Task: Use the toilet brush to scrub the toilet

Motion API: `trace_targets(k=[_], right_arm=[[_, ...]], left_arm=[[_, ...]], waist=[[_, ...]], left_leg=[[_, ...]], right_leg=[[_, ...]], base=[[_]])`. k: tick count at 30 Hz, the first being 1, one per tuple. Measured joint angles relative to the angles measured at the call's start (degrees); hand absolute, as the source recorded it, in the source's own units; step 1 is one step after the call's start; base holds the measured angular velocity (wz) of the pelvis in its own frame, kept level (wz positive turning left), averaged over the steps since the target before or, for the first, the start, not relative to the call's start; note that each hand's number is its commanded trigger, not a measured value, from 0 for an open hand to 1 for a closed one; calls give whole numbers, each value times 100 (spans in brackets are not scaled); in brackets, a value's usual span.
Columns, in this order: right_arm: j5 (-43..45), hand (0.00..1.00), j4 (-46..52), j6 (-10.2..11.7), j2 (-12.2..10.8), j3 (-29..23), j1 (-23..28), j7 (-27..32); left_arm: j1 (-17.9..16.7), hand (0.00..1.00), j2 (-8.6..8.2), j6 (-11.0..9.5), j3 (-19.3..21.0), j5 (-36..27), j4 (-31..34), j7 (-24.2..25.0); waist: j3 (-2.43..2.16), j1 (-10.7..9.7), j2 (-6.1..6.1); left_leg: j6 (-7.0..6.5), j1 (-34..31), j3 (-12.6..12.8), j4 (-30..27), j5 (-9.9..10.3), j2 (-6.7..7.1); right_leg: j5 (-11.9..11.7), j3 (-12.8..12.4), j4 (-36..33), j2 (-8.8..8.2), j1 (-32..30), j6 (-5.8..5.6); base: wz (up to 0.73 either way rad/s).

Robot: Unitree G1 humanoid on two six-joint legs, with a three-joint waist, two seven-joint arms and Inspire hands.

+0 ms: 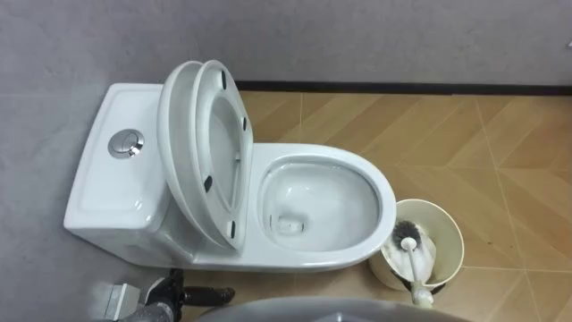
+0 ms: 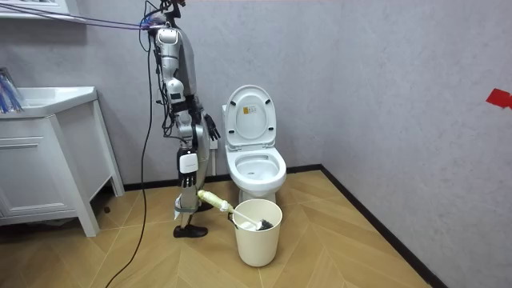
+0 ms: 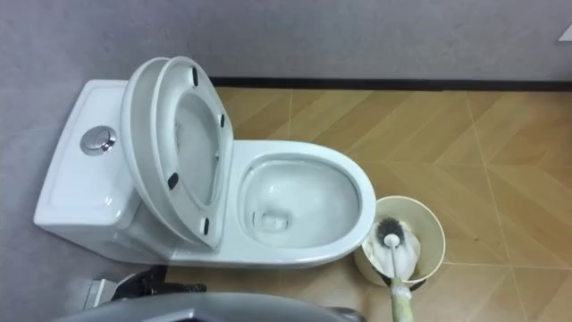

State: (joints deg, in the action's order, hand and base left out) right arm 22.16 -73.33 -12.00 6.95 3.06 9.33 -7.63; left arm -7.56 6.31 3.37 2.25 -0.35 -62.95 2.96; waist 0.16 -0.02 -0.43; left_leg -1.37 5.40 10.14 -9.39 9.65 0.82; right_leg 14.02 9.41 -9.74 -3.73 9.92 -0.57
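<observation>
I can read no text anywhere from here. In the room view a pale sticker (image 2: 251, 121) sits on the inside of the toilet's (image 2: 256, 172) raised lid (image 2: 238, 102), with orange and dark print too small for me to make out. A red patch (image 2: 500, 98) shows on the wall at the room view's right edge, and I can tell no letters or figures on it.

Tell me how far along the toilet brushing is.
Done: the lid and seat are up, so the bowl is open. In hand: nothing yet. The brush lies in the bucket beside the toilet, its handle over the rim, and the robot stands nearby. Left: picking up the brush and scrubbing the bowl.
</observation>
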Motion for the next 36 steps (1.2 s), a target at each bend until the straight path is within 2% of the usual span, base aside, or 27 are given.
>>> trace_targets(k=[6, 15, 21, 23, 29, 32, 36], right_arm=[[-117, 0, 87, 2, 12, -39, -42, 97], [-536, 0, -54, -10, 7, -320, -146, 682], [-1499, 0, -189, -4, 11, -832, -35, 1309], [-1878, 0, -230, -5, 20, -1181, -9, 1512], [-2926, 0, -211, 28, 42, -1832, 88, 2007], [-3391, 0, -162, 72, 50, -2212, 102, 2311], [-3603, 0, 63, 129, 73, -2378, 122, 2576]], left_arm=[[-36, 0, -49, 4, 98, -3, 63, -74], [-89, 0, -116, 104, 263, -16, 111, -242], [-133, 0, -124, 154, 526, -7, 105, -245], [-233, 0, -118, 163, 697, -10, 108, -277], [-343, 0, -79, 215, 986, -7, 108, -413], [-400, 0, 21, 276, 1088, 105, 109, -569], [-591, 0, 123, 388, 1149, 331, 109, -687]], waist=[[-10, 16, 2], [-29, 8, -32], [-33, 10, -66], [-19, -123, -87], [-14, -298, -132], [-16, -317, -160], [-20, -317, -179]], left_leg=[[1, 1, -7, -4, -1, 35], [-7, 25, 1, 16, 4, 53], [-6, 42, 3, 27, 4, 53], [-7, 68, -48, 27, 4, 74], [-18, 67, -97, -12, 48, 85], [-18, 68, -91, -13, 65, 86], [-17, 66, -90, -5, 69, 88]], right_leg=[[-1, -4, -19, 2, 10, 1], [3, -6, 6, -10, 20, -4], [3, -62, 10, -4, 26, -4], [4, -64, 58, -4, 99, -4], [5, -60, 98, -2, 145, -6], [8, -55, 98, -3, 136, -12], [8, -65, 98, -4, 124, -12]], base=[[0], [0], [0], [10], [4], [-4], [-1]])
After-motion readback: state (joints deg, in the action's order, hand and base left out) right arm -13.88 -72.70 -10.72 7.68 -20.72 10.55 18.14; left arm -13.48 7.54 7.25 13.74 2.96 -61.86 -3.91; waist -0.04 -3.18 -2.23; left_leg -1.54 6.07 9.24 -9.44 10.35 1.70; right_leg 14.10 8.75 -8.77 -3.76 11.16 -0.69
